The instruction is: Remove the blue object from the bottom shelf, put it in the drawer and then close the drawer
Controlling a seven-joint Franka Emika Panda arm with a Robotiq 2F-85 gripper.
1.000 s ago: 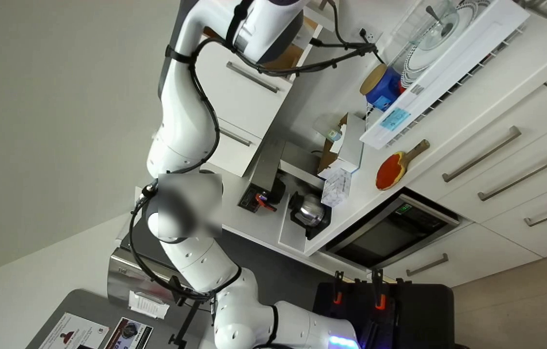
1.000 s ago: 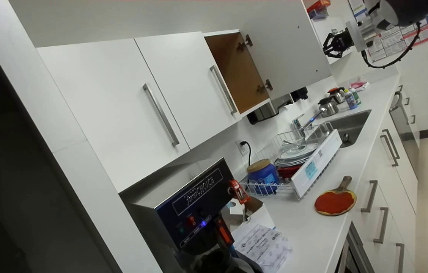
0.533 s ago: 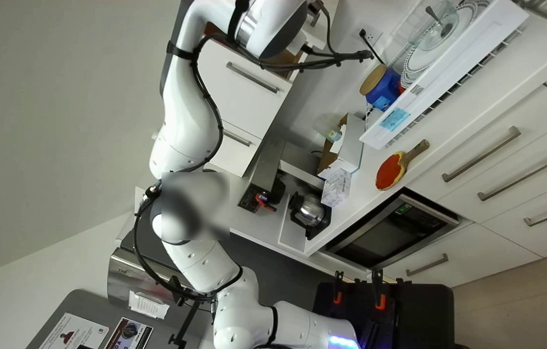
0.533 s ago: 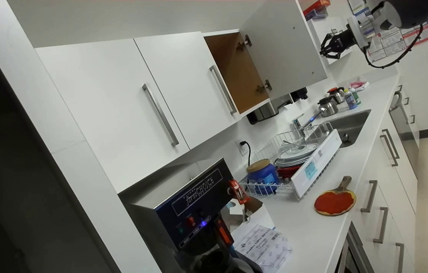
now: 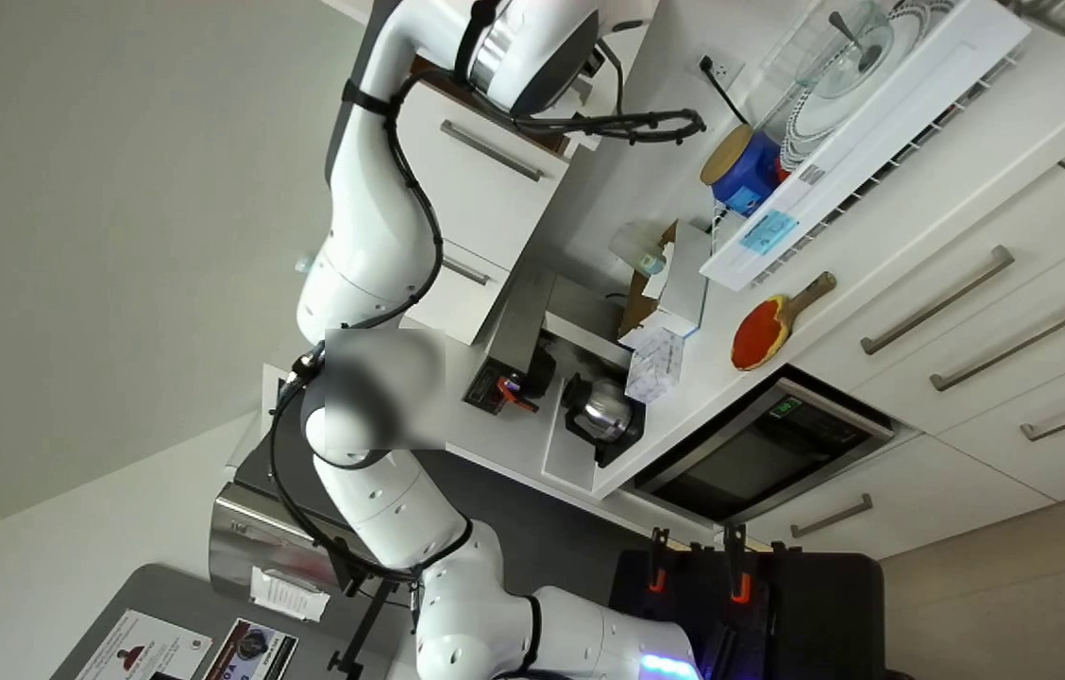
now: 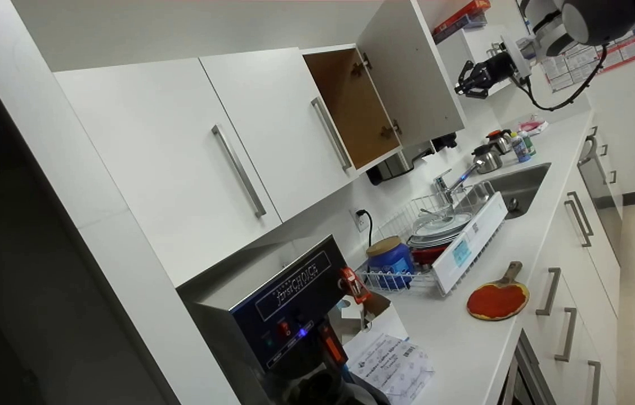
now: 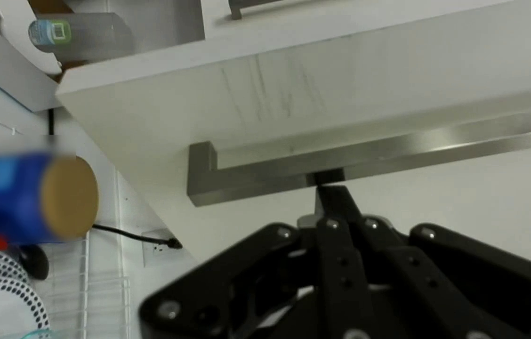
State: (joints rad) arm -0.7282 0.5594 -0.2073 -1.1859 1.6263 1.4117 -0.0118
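My gripper (image 6: 458,90) is shut with nothing between its fingers. In the wrist view its fingertips (image 7: 336,193) stand at the bar handle (image 7: 265,181) of the open wall cabinet door (image 6: 402,79), touching it or nearly so. The gripper is hidden behind the arm in an exterior view (image 5: 542,66). A blue jar (image 6: 390,265) with a tan lid stands in the dish rack; it also shows in the wrist view (image 7: 6,207). The drawers (image 5: 1052,373) under the counter are shut. The cabinet shows its brown inside wall; no bottom shelf with a blue object is in view.
The white dish rack (image 6: 469,244) holds plates. A red paddle-shaped board (image 6: 497,301) lies on the counter near its front edge. A coffee machine (image 6: 289,298) and an open carton (image 5: 684,283) stand beside the rack. A sink (image 6: 520,185) lies beyond.
My gripper has moved left and slightly down in an exterior view. The cabinet door's free edge has swung left with it, narrowing the door's opening angle. The jar and drawers have not moved.
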